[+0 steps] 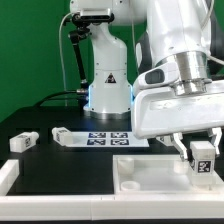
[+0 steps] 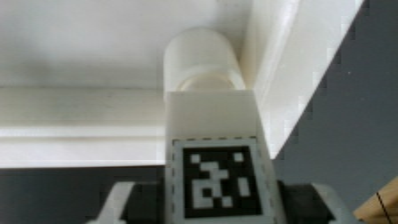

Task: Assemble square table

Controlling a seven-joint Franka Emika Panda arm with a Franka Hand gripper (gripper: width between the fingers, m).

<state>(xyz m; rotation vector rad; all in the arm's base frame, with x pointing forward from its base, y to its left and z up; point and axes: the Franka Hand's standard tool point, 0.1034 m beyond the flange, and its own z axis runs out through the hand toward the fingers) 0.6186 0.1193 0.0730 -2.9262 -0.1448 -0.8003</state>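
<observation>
Item 1, at the exterior view's far left: the low white border rail (image 1: 6,180) lies at the edge of the black table and is no part of the build. Item 2, just beyond it: 2 loose legs lie on their sides, untouched and well apart from the square top. Item 3, centre: the marker board (image 1: 100,138) lies flat in front of the arm's base. Item 4, centre to right: the square top (image 1: 150,190) lies near the front edge with its raised rim upward. No leg can be seen fitted to it in either view. Item 5, right: the gripper (image 1: 200,150) is clamped on a tagged leg (image 1: 204,165), with 1 finger on each side of the block. It holds the leg over the top's corner at the exterior view's right. In the wrist view the leg's rounded end points into the angle of the rim. Whether it touches cannot be told. Assessment: the work appears early. 0 legs are confirmed seated, 1 is in hand for fitting and 2 are waiting. Any legs beyond these 3 are out of view.
</observation>
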